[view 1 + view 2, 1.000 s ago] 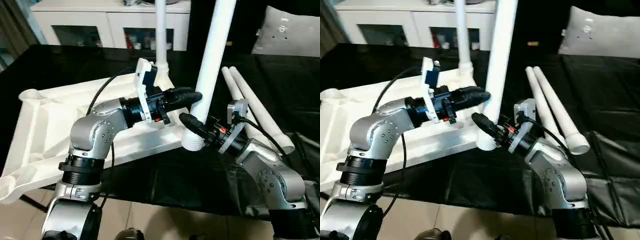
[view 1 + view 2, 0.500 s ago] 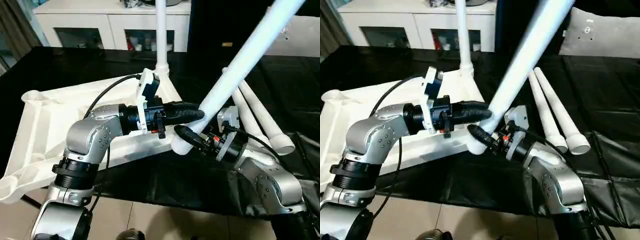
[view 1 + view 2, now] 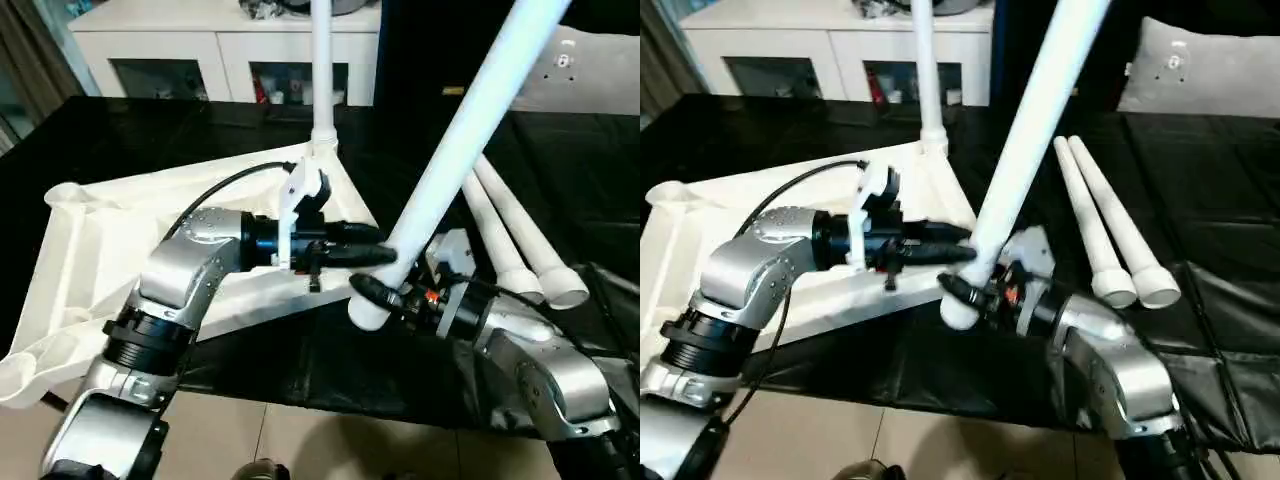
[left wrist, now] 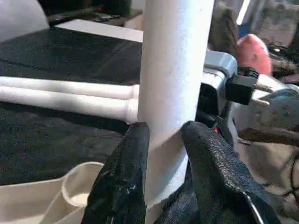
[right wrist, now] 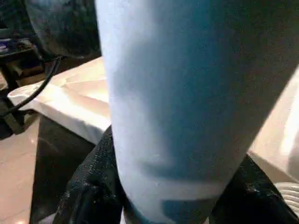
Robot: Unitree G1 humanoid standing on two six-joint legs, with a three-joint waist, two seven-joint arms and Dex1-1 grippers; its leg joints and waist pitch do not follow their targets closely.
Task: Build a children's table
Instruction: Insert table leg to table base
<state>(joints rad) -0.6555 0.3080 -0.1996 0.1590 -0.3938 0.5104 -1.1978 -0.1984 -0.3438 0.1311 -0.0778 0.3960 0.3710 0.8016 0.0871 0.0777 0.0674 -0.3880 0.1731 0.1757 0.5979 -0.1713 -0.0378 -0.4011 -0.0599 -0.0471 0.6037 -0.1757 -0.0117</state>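
Since one second ago, the leg [image 3: 470, 130] that we hold has tilted: it stood almost upright, and now its top leans toward one o'clock while its thick end has come nearer to the tabletop's front edge. Our left gripper [image 4: 163, 140] is clenched on this leg just above the thick end, one black finger [image 4: 126, 172] on each side of it. Our right gripper [image 3: 372, 292] grasps the same leg a little lower, from the four o'clock side.

Outward from the grippers, the tabletop [image 3: 110, 260] lies upside down on the black work surface [image 3: 120, 130]. One leg [image 3: 322, 70] already stands upright in its far corner socket, at twelve o'clock. Two more legs [image 3: 525, 250] lie side by side on the black surface at three o'clock.

We judge that the second leg is in hand. The next move calls for bringing the thick end over a free corner socket, setting the leg upright again, and pressing or turning it in.
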